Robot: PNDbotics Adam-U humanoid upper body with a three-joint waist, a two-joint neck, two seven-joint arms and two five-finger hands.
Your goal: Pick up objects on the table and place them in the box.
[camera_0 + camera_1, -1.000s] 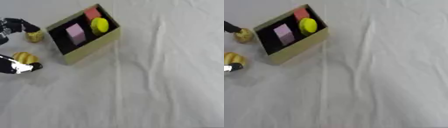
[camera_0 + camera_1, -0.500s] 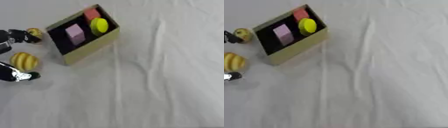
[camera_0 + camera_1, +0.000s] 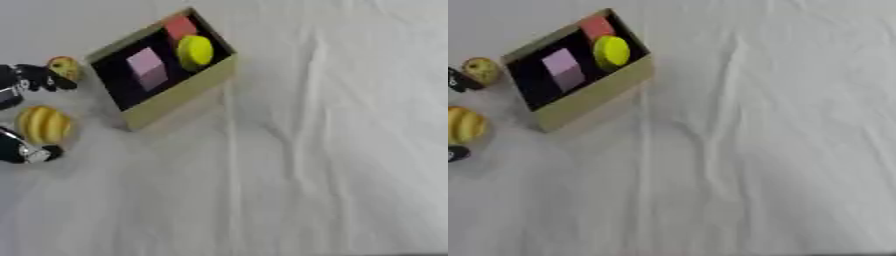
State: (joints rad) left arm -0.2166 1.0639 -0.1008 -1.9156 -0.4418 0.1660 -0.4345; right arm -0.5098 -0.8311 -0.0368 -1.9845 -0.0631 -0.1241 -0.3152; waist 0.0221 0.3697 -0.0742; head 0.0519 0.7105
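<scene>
Cardboard box (image 3: 179, 92), black-lined, at the far left of a white cloth (image 3: 332, 150) — holds a pink block (image 3: 146, 66), a yellow round piece (image 3: 195, 51) and a red block (image 3: 180, 26). Left of it lie a small yellowish-brown object (image 3: 481, 70) and, nearer, a ribbed yellow object (image 3: 44, 124). Left hand (image 3: 26, 82) at the left edge, fingertips spread either side of the ribbed object — grip state cannot be told. Right hand out of sight.
</scene>
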